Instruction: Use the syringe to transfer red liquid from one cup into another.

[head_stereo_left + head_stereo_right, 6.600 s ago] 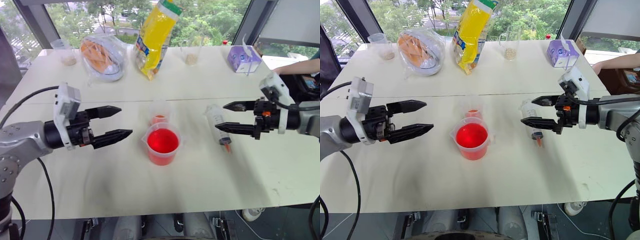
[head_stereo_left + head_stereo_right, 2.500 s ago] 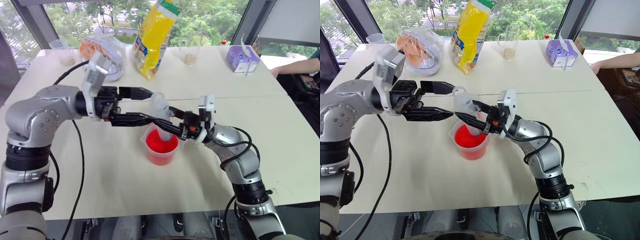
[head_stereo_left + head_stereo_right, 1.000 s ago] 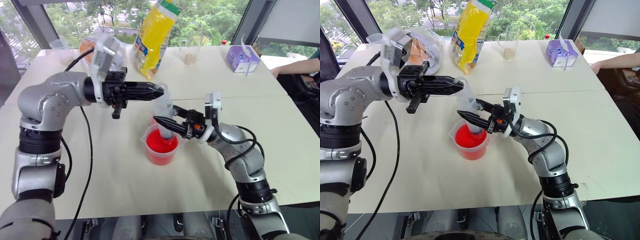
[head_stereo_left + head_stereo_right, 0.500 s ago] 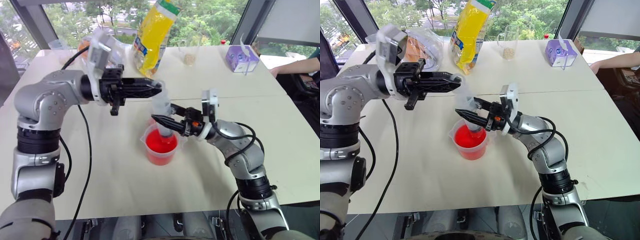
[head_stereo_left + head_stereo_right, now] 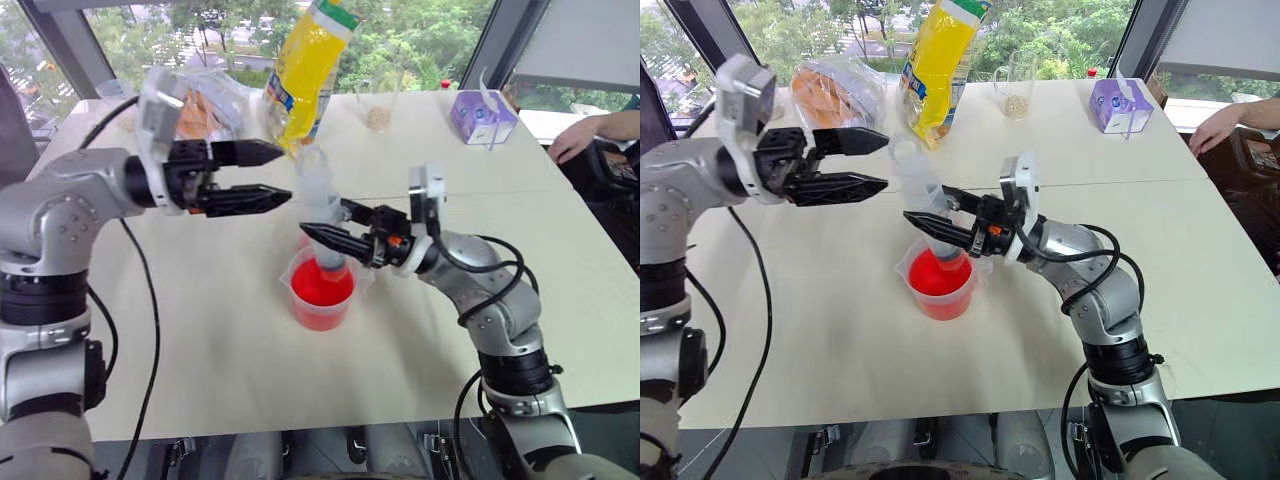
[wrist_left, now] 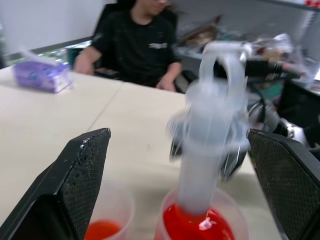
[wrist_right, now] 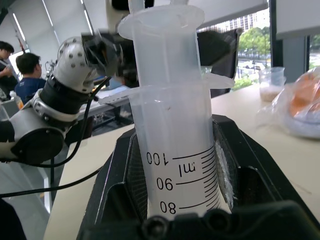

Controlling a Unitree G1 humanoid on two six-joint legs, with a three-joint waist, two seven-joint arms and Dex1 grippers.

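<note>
I see a white table [image 5: 200,340] made of two tops joined by a seam. Near its middle stands the beaker [image 5: 322,295] of red liquid [image 5: 320,288], with the small cup [image 5: 305,240] just behind it. Along the far edge sit two grain cups [image 5: 1018,95], a bagged item [image 5: 840,100], a yellow bag [image 5: 940,65] and a purple tissue pack [image 5: 1122,105].

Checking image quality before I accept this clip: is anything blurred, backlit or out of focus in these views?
Left wrist view: the syringe is smeared by motion blur, and the person behind is soft. Right wrist view: the syringe's barrel scale is sharp, the background soft. Left eye view: bright windows backlight the yellow bag; the table is evenly lit.
</note>
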